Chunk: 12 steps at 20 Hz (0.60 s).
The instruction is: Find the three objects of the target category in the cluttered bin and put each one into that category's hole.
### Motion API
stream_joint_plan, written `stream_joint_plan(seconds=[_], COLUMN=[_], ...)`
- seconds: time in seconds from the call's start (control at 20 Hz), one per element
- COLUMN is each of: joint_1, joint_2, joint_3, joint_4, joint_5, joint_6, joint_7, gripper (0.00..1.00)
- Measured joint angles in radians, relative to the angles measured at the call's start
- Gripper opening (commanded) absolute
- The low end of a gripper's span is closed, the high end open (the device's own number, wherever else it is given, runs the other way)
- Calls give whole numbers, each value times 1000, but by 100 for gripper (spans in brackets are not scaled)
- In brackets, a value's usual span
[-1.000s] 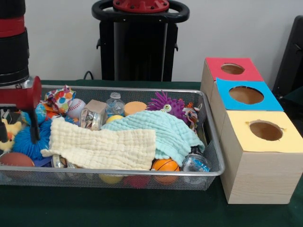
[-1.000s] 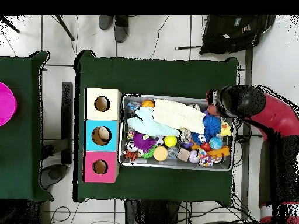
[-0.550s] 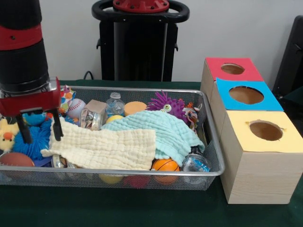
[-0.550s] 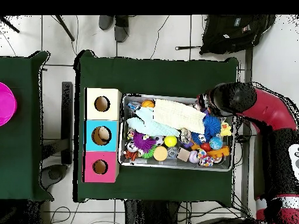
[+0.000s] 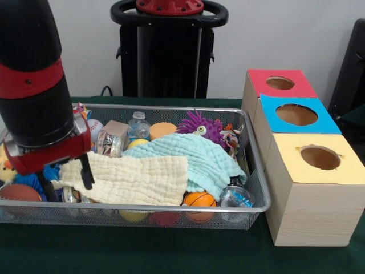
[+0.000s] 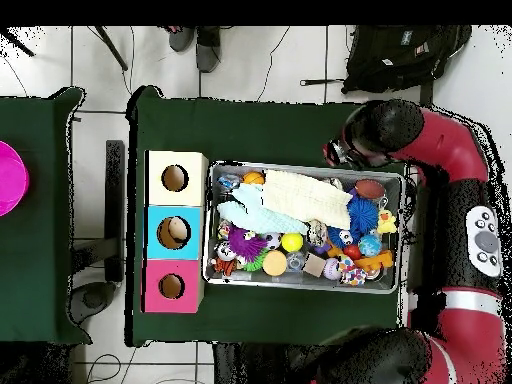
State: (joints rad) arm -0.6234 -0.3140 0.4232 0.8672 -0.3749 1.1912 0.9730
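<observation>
A wire mesh bin (image 5: 171,207) holds a jumble of toys under a cream cloth (image 5: 131,180) and a mint cloth (image 5: 197,160). A small orange basketball (image 5: 199,200), a brown football (image 5: 17,193), a baseball (image 5: 94,129), a purple spiky toy (image 5: 199,124) and a clear bottle (image 5: 138,124) show. My gripper (image 5: 65,182) hangs open at the cream cloth's left end, with nothing between its fingers. In the overhead view the gripper (image 6: 340,155) sits at the bin's (image 6: 300,285) upper right rim, beside the cream cloth (image 6: 300,190).
Three wooden boxes with round holes stand beside the bin: a yellow-topped box (image 5: 285,155), a blue-topped box (image 5: 328,123) and a red-topped box (image 5: 256,80). A blue spiky ball (image 6: 362,212) and the football (image 6: 370,188) lie near the arm.
The arm has swung from the picture's left edge in over the bin and come lower and nearer, to the cream cloth's left end. Its fingers stay apart.
</observation>
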Motion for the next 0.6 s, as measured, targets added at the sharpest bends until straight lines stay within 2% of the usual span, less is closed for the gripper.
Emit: stream_joint_plan(seconds=[0.2,0.35,0.5,0.55,0.6], joint_1=[26,60,75,79,87], joint_2=[52,107,129,137,149], joint_3=[50,123,173,196,250], joint_4=[-124,-272,-343,-370,-420], joint_5=[-35,-100,-151,-176,-237], joint_6=[95,196,244,262,299], joint_7=[-70,-171,-225,-246,-288], gripper=[100,100,100,100,100])
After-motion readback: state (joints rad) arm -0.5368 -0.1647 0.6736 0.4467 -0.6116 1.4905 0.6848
